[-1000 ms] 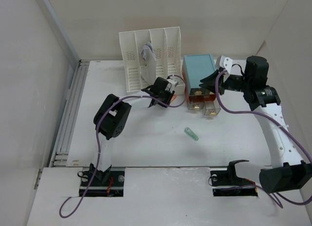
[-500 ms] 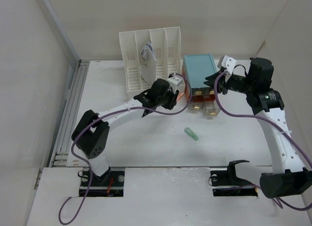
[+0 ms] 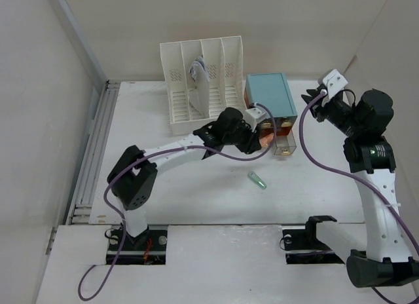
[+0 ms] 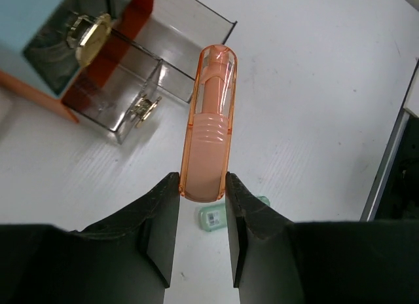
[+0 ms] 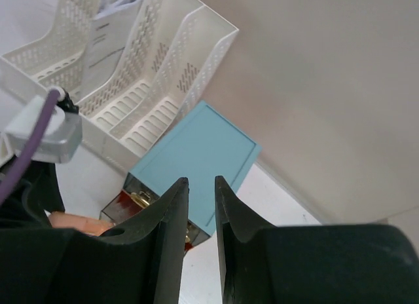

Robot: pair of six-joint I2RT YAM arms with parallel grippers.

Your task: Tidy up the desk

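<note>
The white table [image 3: 196,192] lies under both my pincers. My left pincer [image 4: 203,186] hangs above it, squeezing an orange see-through stick [image 4: 211,114] beside the clear drawers [image 4: 131,101]. My right pincer [image 5: 201,189] is up over the blue box [image 5: 196,147], its two sides a little apart.

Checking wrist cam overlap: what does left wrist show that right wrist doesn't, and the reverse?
Left wrist only: a small green item lying below the held tool. Right wrist only: white file rack holding papers, a purple cable, the wall, and right gripper slightly open, empty. Both: left gripper shut on an orange translucent tool, the teal-topped drawer box, its brass-handled drawers, bare desk.
</note>
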